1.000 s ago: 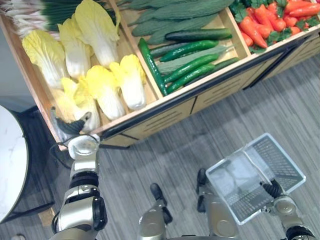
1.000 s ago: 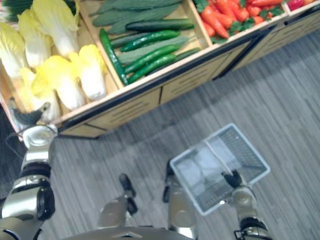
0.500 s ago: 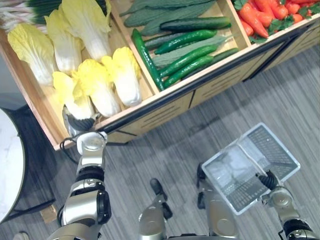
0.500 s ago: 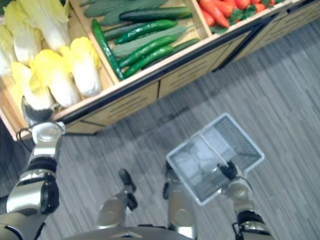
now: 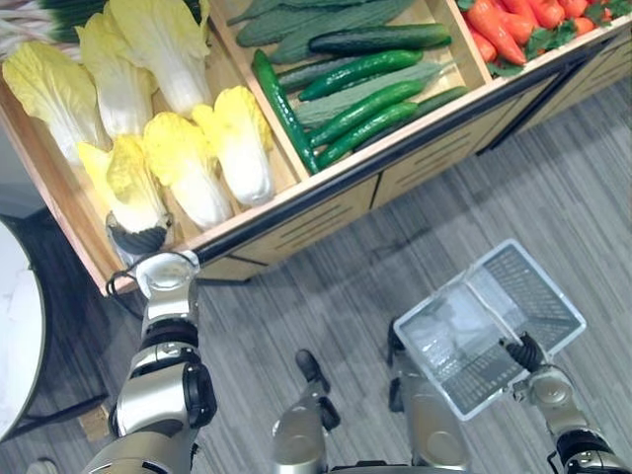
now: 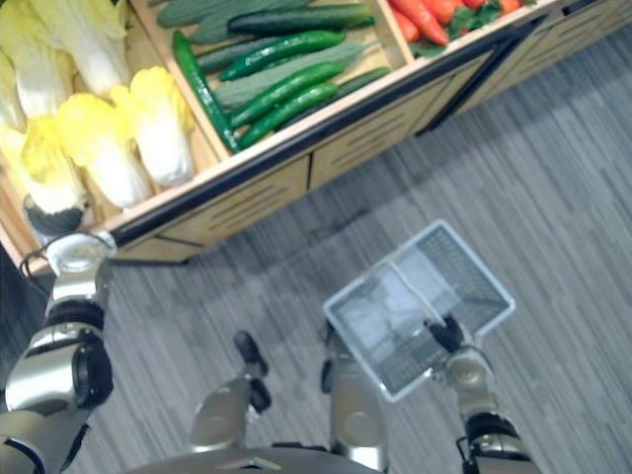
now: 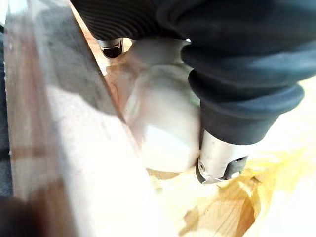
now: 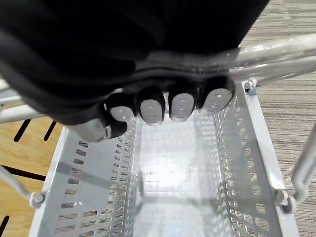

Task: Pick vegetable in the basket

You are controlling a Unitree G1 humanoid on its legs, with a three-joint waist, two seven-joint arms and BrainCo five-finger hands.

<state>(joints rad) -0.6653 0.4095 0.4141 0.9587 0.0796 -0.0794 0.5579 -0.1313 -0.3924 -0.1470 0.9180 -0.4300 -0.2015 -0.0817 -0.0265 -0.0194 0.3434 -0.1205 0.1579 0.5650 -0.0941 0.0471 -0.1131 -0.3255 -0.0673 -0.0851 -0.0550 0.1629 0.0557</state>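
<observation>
Left hand (image 5: 138, 240) has closed in on the base of the cabbage (image 5: 123, 178) in the near corner of the bench (image 5: 326, 225). A second ago its fingers were just short of that base. The head camera has drifted too, so the bench and basket (image 5: 538, 296) only seem to have slid.

In the left wrist view the fingers (image 7: 219, 163) are still closing round the white stalk end, beside the bin's wooden wall. The leafy top points away, touching a second cabbage (image 5: 183, 173). Cucumbers (image 5: 365, 99) fill the next bin.

The right hand (image 5: 526, 353) hangs low at the robot's right, well apart from the bench, with its fingers (image 8: 180, 103) wrapped round the handle (image 8: 276, 49). The basket is empty, so the pick is not yet done.

What could go wrong, as I judge it:
- With only the stalk end held, the heavy leaves may tip the cabbage and twist it out of the fingers.
- The wall sits tight beside the base, so a lift could snag on the rim.
- The neighbouring cabbage may be dragged along.
- The basket hangs tilted and may swing when loaded.
</observation>
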